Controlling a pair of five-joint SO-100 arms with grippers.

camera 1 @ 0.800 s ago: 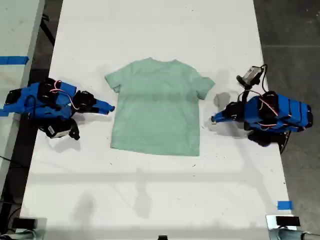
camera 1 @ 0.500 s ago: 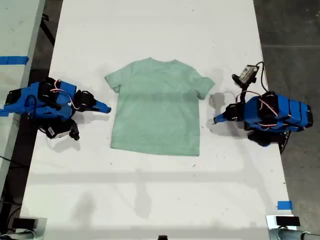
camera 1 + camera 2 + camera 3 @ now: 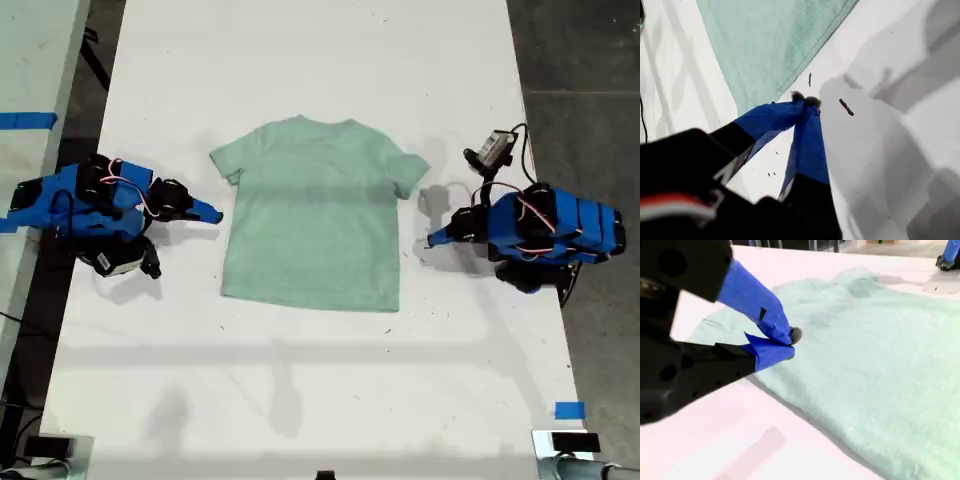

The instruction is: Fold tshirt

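Observation:
The pale mint-green tshirt [image 3: 315, 215] lies flat and spread out in the middle of the white table, collar toward the exterior view's top. My first gripper [image 3: 430, 240] is at the exterior view's right. It is shut and holds nothing, its tips [image 3: 805, 101] low over bare table just off the tshirt's [image 3: 770, 45] edge. My second gripper [image 3: 216, 214] is at the exterior view's left. It is also shut and holds nothing, its tips [image 3: 790, 344] close beside the tshirt's [image 3: 870, 355] side below the sleeve.
The white table [image 3: 300, 380] runs the full height of the exterior view, with dark floor past its edge on that view's right. A blue tape piece [image 3: 569, 410] sits near the table's lower corner on that side. Dark specks [image 3: 846, 107] lie beside my first gripper.
Both grippers have barely moved beside the tshirt's sides. The tshirt has not moved.

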